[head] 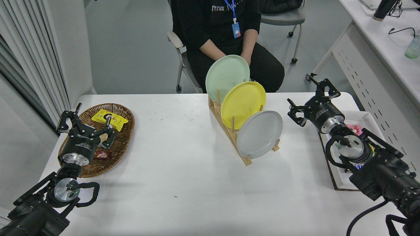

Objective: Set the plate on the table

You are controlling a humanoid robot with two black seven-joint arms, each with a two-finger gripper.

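Your right gripper (pixel 303 98) spread wide, empty — near grey plate (pixel 260 133) propped upright in rack (pixel 229 129); left gripper (pixel 86 123) parked open over basket (pixel 126 131).

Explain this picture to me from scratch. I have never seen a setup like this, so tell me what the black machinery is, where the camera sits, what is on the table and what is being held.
The single picture is taken from a camera high on the robot, looking down over the white table. The black machinery is its two arms. The left gripper hangs open over a wicker basket of snack packets. The right gripper is open beside a white tray. Neither holds anything. A wooden rack holds three plates on edge: mint green plate farthest, yellow plate in the middle, pale grey plate nearest. A person sits at the far side.
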